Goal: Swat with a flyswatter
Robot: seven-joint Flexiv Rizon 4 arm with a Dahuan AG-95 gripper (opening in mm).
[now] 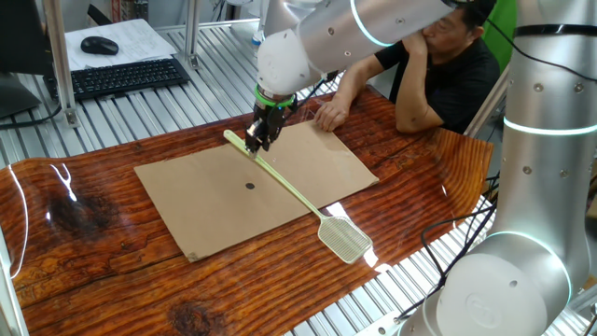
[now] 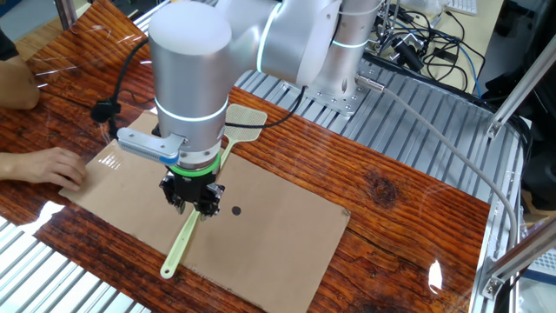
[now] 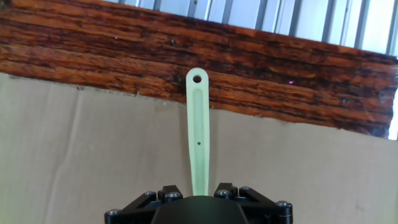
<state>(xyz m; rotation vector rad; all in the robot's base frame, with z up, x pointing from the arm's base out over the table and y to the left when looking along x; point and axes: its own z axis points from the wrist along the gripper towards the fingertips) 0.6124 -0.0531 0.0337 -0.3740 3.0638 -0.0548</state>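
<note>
The pale yellow-green flyswatter (image 1: pixel 297 197) lies flat and diagonal on the cardboard sheet (image 1: pixel 215 201), with its mesh head (image 1: pixel 345 241) off the sheet's edge on the wood. My gripper (image 1: pixel 258 140) is down at the handle near its hole end, with a finger on each side. In the other fixed view the gripper (image 2: pixel 193 205) straddles the handle (image 2: pixel 184 239) with the jaws a little apart. In the hand view the handle (image 3: pixel 198 124) runs from between the jaws to its hole end. The fingertips are hidden there.
A small dark dot (image 1: pixel 249 185) marks the cardboard beside the handle. A person (image 1: pixel 438 65) sits at the far side with a hand (image 1: pixel 328 114) on the cardboard's edge. The wooden table (image 1: pixel 93 261) ends at metal slats. A keyboard (image 1: pixel 121 77) sits behind.
</note>
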